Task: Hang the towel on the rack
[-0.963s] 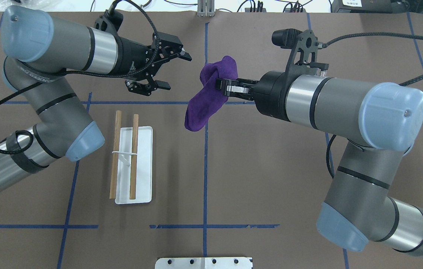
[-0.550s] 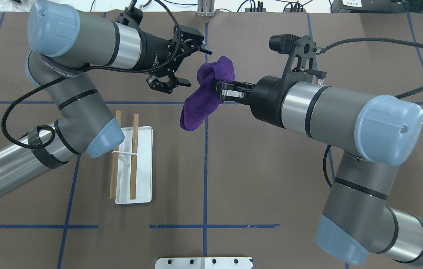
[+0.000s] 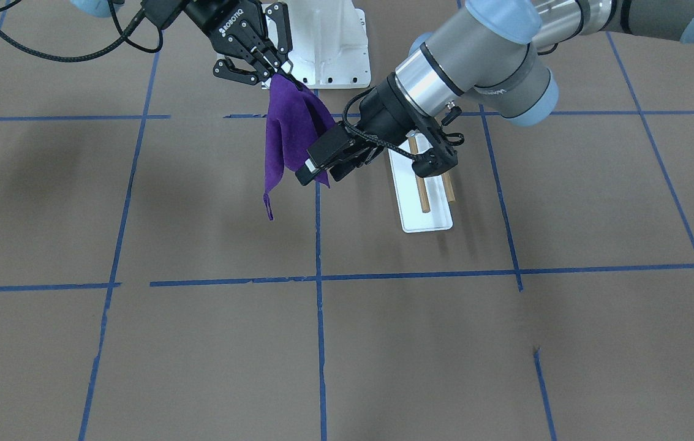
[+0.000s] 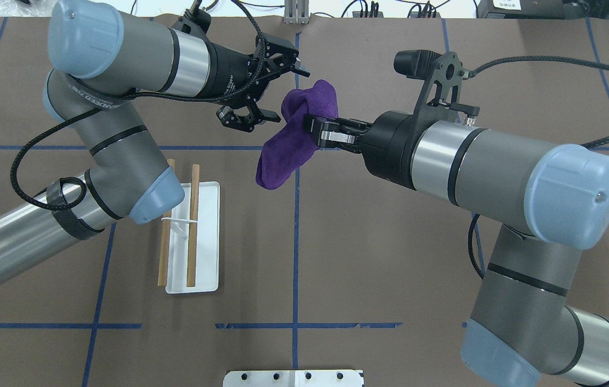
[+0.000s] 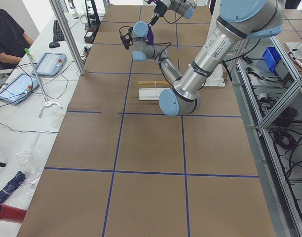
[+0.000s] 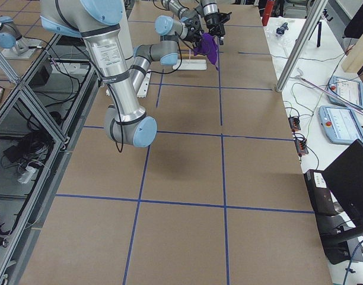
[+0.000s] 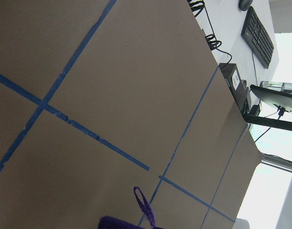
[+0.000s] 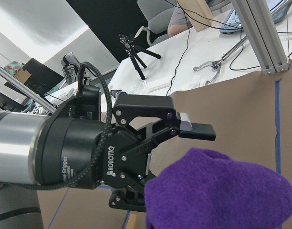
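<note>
Right pincer [image 4: 309, 127] clenches the towel [image 4: 281, 156] mid-fold; left pincer [image 4: 288, 94] gapes at its lower edge, rack [image 4: 193, 242] well apart.

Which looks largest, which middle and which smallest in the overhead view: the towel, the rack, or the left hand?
1. The left hand, clearly the largest.
2-3. The rack, then the towel. The towel and the left hand are lifted nearer the camera.

This is looking like a robotics lab. Blue tape lines [image 3: 317, 343] are gridding the brown-covered table [image 3: 199, 367], while an operator [image 5: 8, 34] is showing beside teach pendants [image 5: 47, 63], an aluminium post [image 5: 67, 34] and trailing cables [image 6: 27, 145].
</note>
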